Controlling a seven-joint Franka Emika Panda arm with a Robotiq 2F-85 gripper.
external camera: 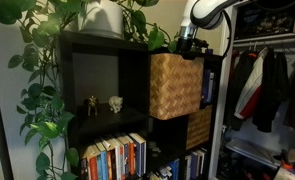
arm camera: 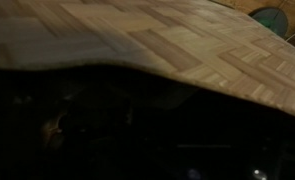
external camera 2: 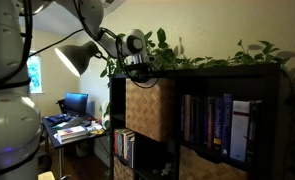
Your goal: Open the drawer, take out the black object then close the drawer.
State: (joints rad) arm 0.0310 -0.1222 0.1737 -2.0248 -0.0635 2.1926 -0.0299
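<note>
The drawer is a light tan woven wicker basket [external camera: 175, 85], sticking partway out of its black shelf cubby; it shows in both exterior views [external camera 2: 149, 108]. My gripper [external camera: 190, 45] hangs just above the basket's open top at the front, fingertips dipping towards or behind the rim [external camera 2: 139, 68]. The fingers are open. The wrist view shows the basket's woven wall [arm camera: 147, 40] above a dark interior. The black object cannot be made out.
A darker woven basket [external camera: 199, 125] sits in the cubby below. Books [external camera: 115, 155] fill the lower shelf and small figurines [external camera: 104, 103] stand in the left cubby. Leafy plants [external camera: 47, 60] drape over the shelf top. Clothes [external camera: 267, 85] hang beside it. A desk with a monitor [external camera 2: 75, 103] stands behind.
</note>
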